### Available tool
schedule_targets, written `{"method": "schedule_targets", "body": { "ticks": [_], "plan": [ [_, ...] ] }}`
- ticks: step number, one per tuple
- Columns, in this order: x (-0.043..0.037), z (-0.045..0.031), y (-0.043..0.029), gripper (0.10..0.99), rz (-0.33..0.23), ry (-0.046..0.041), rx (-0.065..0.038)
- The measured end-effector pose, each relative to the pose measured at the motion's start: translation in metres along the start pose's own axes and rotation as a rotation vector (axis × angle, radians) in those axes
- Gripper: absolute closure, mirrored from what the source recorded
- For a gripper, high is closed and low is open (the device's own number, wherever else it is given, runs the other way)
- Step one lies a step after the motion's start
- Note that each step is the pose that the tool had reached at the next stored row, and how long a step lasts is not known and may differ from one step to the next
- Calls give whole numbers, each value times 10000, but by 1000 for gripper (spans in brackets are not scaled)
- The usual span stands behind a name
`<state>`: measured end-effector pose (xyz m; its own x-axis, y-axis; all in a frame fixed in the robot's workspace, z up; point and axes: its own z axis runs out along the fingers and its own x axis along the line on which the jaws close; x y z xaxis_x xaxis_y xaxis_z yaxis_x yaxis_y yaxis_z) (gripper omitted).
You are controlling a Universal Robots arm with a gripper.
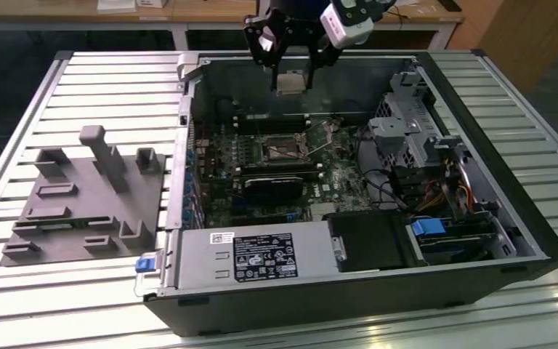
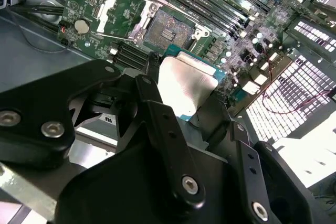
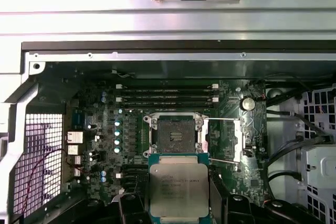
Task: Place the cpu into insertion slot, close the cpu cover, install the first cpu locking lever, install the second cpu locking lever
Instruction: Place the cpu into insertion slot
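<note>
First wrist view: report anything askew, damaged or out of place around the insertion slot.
Nothing stands out. The gripper holds the cpu flat, its edges in line with the insertion slot, which is bare. The cpu cover lies swung open beside the slot. No damage shows.

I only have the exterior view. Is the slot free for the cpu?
Observer: Yes. In the first wrist view the slot is empty, with its dark centre bare.
Operator: Where's the cover?
Observer: The cover lies swung open beside the slot, not over it.
Operator: How's the grip?
Observer: The gripper is shut on the cpu by two opposite edges, with the printed metal face toward the first wrist camera.
</note>
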<state>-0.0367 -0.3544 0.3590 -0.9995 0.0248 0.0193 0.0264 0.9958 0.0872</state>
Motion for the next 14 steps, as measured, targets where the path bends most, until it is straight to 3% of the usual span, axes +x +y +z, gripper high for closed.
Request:
{"method": "schedule_targets", "body": {
  "ticks": [10, 14],
  "plan": [
    [-2, 118, -10, 545, 4, -2, 57],
    [-3, 170, -15, 545, 244, -23, 52]
  ]
}}
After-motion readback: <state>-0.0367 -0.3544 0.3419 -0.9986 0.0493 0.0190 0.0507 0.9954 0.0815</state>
